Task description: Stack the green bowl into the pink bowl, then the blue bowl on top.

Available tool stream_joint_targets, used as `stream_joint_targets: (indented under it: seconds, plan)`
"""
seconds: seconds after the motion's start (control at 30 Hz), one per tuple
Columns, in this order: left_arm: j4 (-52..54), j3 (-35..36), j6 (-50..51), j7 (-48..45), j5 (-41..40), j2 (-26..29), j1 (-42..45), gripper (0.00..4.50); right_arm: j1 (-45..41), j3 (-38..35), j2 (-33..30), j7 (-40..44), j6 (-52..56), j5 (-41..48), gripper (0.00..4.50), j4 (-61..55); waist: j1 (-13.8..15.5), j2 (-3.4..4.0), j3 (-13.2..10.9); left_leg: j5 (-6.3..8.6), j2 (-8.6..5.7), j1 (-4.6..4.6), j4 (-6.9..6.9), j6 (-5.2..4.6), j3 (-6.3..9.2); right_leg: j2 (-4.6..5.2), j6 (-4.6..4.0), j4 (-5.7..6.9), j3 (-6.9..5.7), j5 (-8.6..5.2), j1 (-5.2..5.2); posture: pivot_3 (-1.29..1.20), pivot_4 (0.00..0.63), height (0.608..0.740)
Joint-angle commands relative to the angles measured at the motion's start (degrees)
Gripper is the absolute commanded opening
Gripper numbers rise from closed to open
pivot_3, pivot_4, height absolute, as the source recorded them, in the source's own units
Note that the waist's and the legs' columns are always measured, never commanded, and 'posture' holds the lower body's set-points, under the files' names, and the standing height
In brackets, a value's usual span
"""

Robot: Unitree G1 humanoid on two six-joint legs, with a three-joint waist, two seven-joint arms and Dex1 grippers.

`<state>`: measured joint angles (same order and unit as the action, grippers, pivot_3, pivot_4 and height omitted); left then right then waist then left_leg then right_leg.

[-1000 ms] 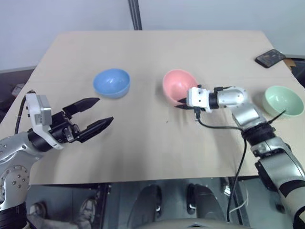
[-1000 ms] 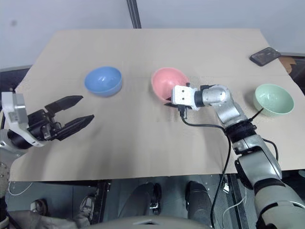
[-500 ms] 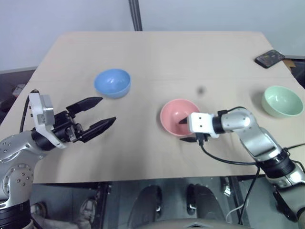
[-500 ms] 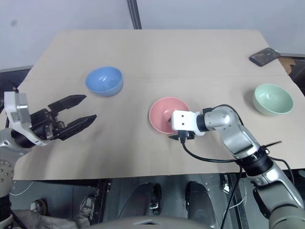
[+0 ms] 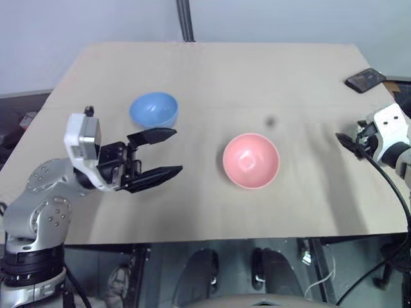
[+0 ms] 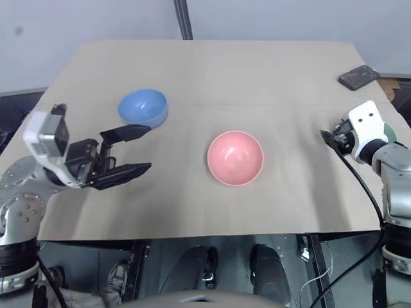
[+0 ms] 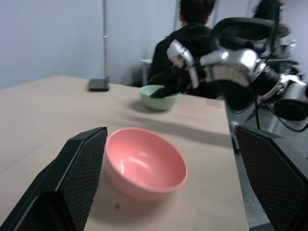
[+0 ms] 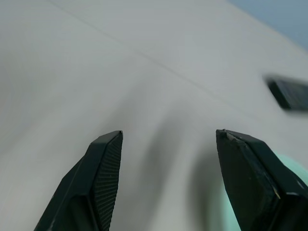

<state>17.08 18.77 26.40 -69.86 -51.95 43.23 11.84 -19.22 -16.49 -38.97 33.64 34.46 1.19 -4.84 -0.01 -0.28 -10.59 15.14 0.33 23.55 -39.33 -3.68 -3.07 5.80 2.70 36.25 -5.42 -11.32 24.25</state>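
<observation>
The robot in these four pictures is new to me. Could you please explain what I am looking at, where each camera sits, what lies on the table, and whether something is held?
It is a humanoid robot with two arms, each ending in a gripper of two black fingers. The two wide pictures come from cameras in its head, looking down on a tan table. The other two come from cameras on the wrists, looking out between the fingers. On the table are a blue bowl, a pink bowl, a green bowl and a dark phone at the far right corner. The left gripper is open and empty, near the blue bowl. The right gripper is open too, close to the green bowl, holding nothing. A person in dark clothes is beyond the table.
</observation>
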Motion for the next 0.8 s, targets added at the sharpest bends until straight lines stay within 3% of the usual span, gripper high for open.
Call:
stream_joint_targets:
  seconds: [0.03, 0.13, 0.3, 0.33, 0.4, 0.47, 0.63, 0.7, 0.8]
  plan:
    - [-0.4, -0.3, -1.2, -0.7, 0.4, -0.3, 0.4, 4.50, -2.6, 0.5, 0.7, -6.6, -6.8, -2.5, 3.25, 12.8, -0.6, 0.00, 0.0, 0.00, 0.03, 0.00, 0.01, 0.00, -0.02, -0.01, 0.00, 0.01, 0.02, 0.00, 0.02, 0.00, 0.150, 0.740]
    - [-0.2, -0.2, -1.4, -0.5, 0.6, -0.4, -0.1, 4.50, -3.7, 1.3, 0.5, -7.1, -10.2, -2.4, 3.05, 19.5, -0.7, 0.01, 0.0, 0.00, 0.07, 0.01, 0.01, -0.01, -0.04, 0.00, 0.00, 0.00, 0.07, 0.00, 0.04, 0.00, 0.150, 0.740]
    - [0.5, 1.1, -1.2, -0.1, 0.2, -0.1, -1.3, 4.50, -4.8, 1.7, -1.0, -6.4, -12.9, -1.4, 1.22, 20.7, -0.7, 0.02, 0.0, 0.00, 0.09, -0.01, 0.01, -0.02, -0.07, 0.01, 0.01, 0.02, 0.12, 0.00, 0.04, 0.00, 0.150, 0.740]
    - [0.6, 1.2, -1.1, 0.1, 0.0, 0.0, -1.5, 4.50, -4.7, 1.9, -1.4, -6.1, -13.3, -1.5, 1.05, 20.1, -0.7, 0.02, 0.0, 0.00, 0.10, -0.01, 0.01, -0.02, -0.06, 0.00, 0.01, 0.02, 0.12, 0.00, 0.04, 0.00, 0.150, 0.740]
    - [0.7, 1.6, -1.0, 0.7, -0.1, -0.1, -1.7, 4.50, -4.5, 2.3, -2.2, -4.8, -14.3, -1.3, 0.05, 17.8, -0.6, 0.02, 0.0, 0.00, 0.10, -0.01, 0.00, -0.02, -0.06, 0.00, 0.01, 0.03, 0.12, 0.00, 0.04, 0.00, 0.150, 0.740]
    - [0.6, 1.7, -1.2, 1.1, 0.1, -0.1, -1.9, 4.50, -4.3, 2.5, -2.6, -2.8, -14.8, 0.1, 0.02, 14.5, -0.6, 0.02, 0.0, 0.00, 0.10, 0.00, 0.00, -0.02, -0.04, 0.01, 0.01, 0.02, 0.11, 0.00, 0.05, 0.00, 0.150, 0.740]
    - [-1.2, 2.0, -1.7, 2.8, 1.6, -0.4, -2.0, 4.50, -2.2, 7.9, -1.5, 13.3, -4.7, 19.2, 0.02, -13.6, -0.8, 0.08, 0.0, 0.01, 0.22, -0.01, 0.01, -0.01, -0.05, -0.06, 0.01, 0.01, 0.12, 0.00, 0.06, 0.00, 0.150, 0.740]
    - [-2.6, 2.1, -2.5, 3.4, 3.0, -0.5, -2.1, 4.50, -4.3, 13.6, 0.7, 14.5, 0.3, 24.6, 0.02, -22.9, -0.8, 0.07, 0.0, 0.01, 0.30, -0.04, 0.01, 0.00, -0.04, -0.13, 0.01, 0.02, 0.12, 0.00, 0.06, 0.00, 0.150, 0.740]
    - [-4.2, 1.8, -4.1, 3.5, 5.6, -0.2, -2.7, 4.50, -7.2, 21.5, 3.5, 14.6, 1.7, 24.5, 0.02, -26.5, -0.5, 0.02, 0.0, 0.01, 0.31, -0.05, 0.00, 0.00, -0.02, -0.13, 0.01, 0.03, 0.09, -0.01, 0.05, 0.00, 0.150, 0.740]
